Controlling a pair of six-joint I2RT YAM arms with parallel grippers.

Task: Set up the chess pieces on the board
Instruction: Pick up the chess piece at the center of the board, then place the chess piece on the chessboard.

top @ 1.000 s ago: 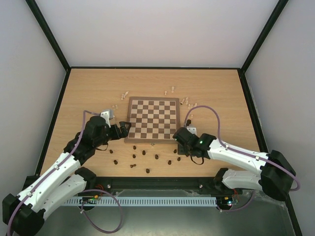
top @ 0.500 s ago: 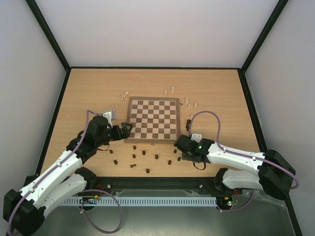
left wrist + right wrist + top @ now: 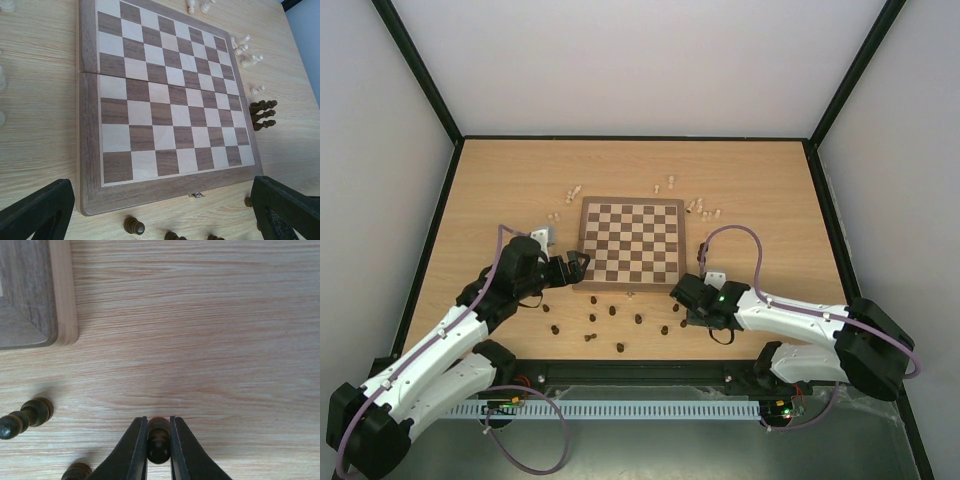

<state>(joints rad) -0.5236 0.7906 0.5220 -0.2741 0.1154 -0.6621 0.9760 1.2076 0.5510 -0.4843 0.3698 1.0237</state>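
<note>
The board (image 3: 632,241) lies bare in the middle of the table, its squares showing large in the left wrist view (image 3: 165,115). Dark chess pieces (image 3: 612,310) are scattered on the table in front of it; pale ones (image 3: 700,208) lie off its far corners. My right gripper (image 3: 682,298) is low by the board's near right corner, shut (image 3: 159,421) on a dark chess piece (image 3: 158,447) that stands on the tabletop. My left gripper (image 3: 575,265) hovers at the board's near left corner, open wide (image 3: 162,200) with nothing between its fingers (image 3: 40,210).
More pale pieces (image 3: 574,190) sit beyond the board's far left corner. Three dark pieces (image 3: 263,114) lie side by side off the board's right edge. A dark piece (image 3: 25,417) stands upright left of my right gripper, and the board's corner (image 3: 30,295) is ahead of it.
My right gripper has dropped toward the table near the board's near right corner and closed on a dark piece. The left arm shifted slightly and stays open.
</note>
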